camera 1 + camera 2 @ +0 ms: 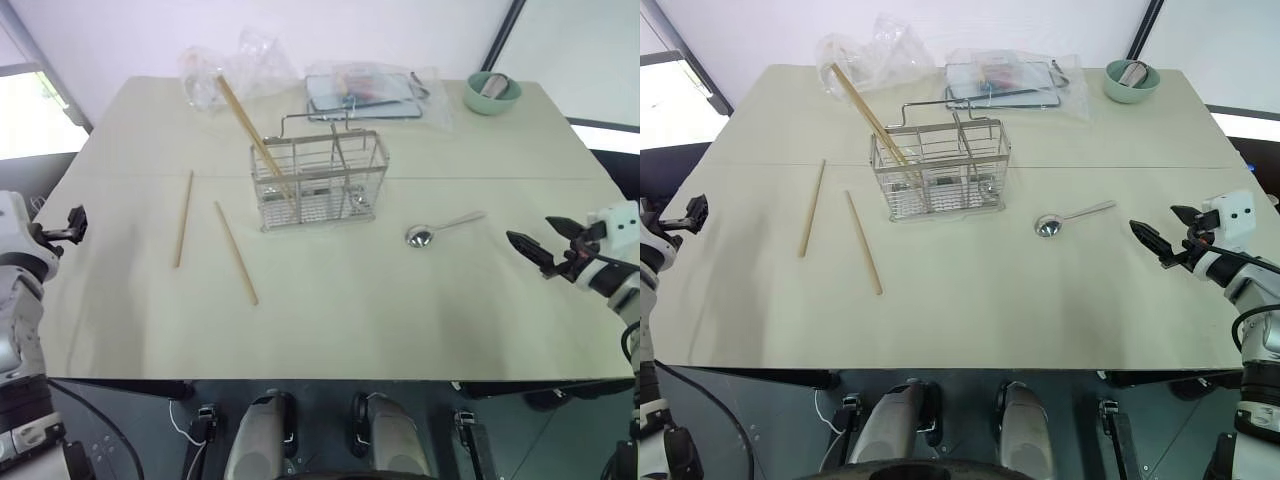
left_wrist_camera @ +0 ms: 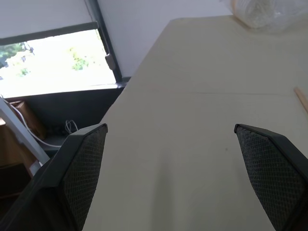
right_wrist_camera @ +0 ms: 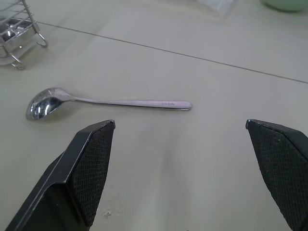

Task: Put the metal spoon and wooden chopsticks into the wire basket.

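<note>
The wire basket [image 1: 320,180] stands upright near the middle of the table [image 1: 330,320], somewhat toward the far edge, a silver wire-grid caddy with inner dividers and a loop handle rising behind it. One wooden chopstick [image 1: 252,134] leans in its left compartment, top end slanting toward the far-left corner; there may be a second stick against it, too close to tell. Something small and shiny shows low in the basket, unclear what. Two more wooden chopsticks lie flat on the table to the left of the basket, well apart from it: one [image 1: 184,217] nearly parallel to the left edge, the other [image 1: 236,252] angled toward the near edge. The metal spoon [image 1: 443,228] lies right of the basket, bowl up and nearest the basket, slim handle pointing toward the right edge; faint stamped writing on the handle is unreadable.

At the far edge sit a plastic-wrapped tray [image 1: 365,93], crumpled clear bags [image 1: 225,65] and a green bowl [image 1: 492,93] holding a pale object.

The left gripper [image 1: 74,224] hovers at the left edge, fingers wide apart and empty. The right gripper [image 1: 545,241] hovers near the right edge, jaws spread and empty, pointing at the spoon.
</note>
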Robot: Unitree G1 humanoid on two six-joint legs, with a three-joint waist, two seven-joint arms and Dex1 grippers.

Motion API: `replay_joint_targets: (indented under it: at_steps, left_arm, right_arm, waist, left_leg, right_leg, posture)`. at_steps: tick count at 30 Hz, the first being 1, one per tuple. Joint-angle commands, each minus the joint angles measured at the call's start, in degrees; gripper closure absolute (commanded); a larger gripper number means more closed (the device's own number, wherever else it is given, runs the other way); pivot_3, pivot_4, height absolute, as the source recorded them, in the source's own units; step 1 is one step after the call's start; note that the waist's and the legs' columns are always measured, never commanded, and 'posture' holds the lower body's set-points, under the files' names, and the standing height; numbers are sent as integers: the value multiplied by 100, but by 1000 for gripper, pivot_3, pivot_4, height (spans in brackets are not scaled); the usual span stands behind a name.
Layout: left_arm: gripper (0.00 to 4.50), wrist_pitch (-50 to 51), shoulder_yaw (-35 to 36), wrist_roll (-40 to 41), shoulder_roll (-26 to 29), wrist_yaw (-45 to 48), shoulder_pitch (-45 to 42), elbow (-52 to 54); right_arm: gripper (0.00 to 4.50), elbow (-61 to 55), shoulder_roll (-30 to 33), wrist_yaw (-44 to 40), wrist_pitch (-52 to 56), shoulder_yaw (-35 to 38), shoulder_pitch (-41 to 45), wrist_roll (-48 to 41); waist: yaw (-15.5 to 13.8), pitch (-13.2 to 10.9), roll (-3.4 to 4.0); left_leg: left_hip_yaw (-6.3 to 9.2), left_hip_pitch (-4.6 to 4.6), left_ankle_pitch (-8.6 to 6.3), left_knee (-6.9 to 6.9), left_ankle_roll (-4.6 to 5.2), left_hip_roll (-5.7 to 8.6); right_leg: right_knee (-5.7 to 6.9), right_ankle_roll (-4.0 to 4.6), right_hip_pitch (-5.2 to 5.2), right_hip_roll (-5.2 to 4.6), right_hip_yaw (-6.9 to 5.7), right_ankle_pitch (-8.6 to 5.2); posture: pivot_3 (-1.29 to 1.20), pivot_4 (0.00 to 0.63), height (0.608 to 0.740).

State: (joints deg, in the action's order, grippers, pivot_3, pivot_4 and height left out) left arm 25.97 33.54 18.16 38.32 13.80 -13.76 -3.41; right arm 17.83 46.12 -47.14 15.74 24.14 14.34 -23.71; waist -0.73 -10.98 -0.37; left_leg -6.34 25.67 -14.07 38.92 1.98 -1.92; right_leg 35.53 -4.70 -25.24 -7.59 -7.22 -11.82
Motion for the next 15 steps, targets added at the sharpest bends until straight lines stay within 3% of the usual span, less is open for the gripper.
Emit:
replay_joint_targets:
  at_steps: [1, 5, 10, 15]
  left_arm:
    - [61, 142, 99, 231, 210, 219, -127, 318]
    - [61, 1190, -191, 1449, 477, 1167, -442, 1399]
    - [61, 2599, -675, 3480, 1297, 2706, -478, 2951]
    - [61, 2953, -1417, 4100, 1636, 3209, -1100, 3292]
  right_arm:
    - [0, 134, 249, -198, -198, -4, 281, 59]
    - [0, 862, 625, -776, -330, -463, 1309, 282]
    - [0, 2128, 910, -2027, -963, -1484, 3004, 939]
    - [0, 3492, 628, -3207, -2006, -2635, 4628, 1908]
  waist:
    - [2, 0, 0]
    - [10, -4, -1]
    - [74, -7, 9]
    - [167, -20, 26]
  left_leg:
    - [0, 0, 0, 2, 0, 0]
    - [0, 4, 0, 16, -1, 0]
    - [-4, 6, 7, 10, -10, 1]
    - [-4, 2, 19, 8, -3, 3]
  right_leg:
    - [0, 0, 1, 0, 0, 0]
    - [5, -2, -2, -1, 1, 1]
    - [1, -8, -5, 0, 4, 1]
    - [7, -12, -5, 7, 5, 0]
  posture:
    - [0, 150, 707]
    - [0, 150, 707]
    - [0, 150, 707]
    - [0, 150, 707]
